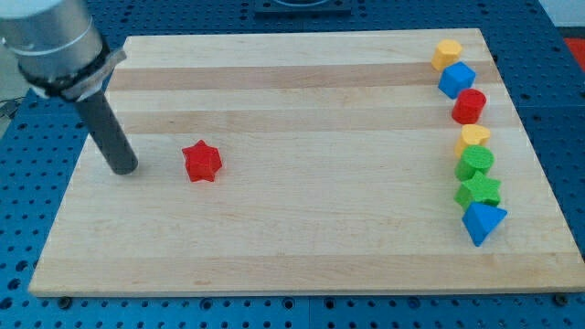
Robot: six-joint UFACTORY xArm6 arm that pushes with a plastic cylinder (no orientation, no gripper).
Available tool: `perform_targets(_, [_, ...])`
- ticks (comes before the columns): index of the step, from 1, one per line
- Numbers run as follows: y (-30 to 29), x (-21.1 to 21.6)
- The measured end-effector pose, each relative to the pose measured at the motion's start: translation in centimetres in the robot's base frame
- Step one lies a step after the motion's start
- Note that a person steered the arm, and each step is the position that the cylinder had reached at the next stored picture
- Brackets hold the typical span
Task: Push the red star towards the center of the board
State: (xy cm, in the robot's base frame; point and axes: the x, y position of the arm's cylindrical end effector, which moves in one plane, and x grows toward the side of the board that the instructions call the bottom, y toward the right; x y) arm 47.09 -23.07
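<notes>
Upright rod, my tip left of red star

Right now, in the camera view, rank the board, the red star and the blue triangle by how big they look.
1. Board, by far the largest.
2. Blue triangle and red star look about alike; the triangle may be nearer the camera, so I won't rank them.

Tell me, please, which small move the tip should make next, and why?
Probably slide my tip toward the view's right into the red star. The tip stands apart from the star on its left, and the board's center lies to the star's right.
</notes>
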Motion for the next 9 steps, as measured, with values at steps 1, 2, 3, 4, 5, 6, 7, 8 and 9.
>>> perform_targets(1, [1.4,3.7])
perform_targets(2, [2.0,4.5])
perform_targets(3, [7.1,0.0])
perform_targets(4, [7.6,-0.6])
perform_targets(5, [10.8,-1.5])
perform_targets(6, [11.0,-1.5])
perform_targets(7, [13.9,-3.5])
perform_targets(8, [13.9,-3.5])
perform_targets(9, [14.3,-10.5])
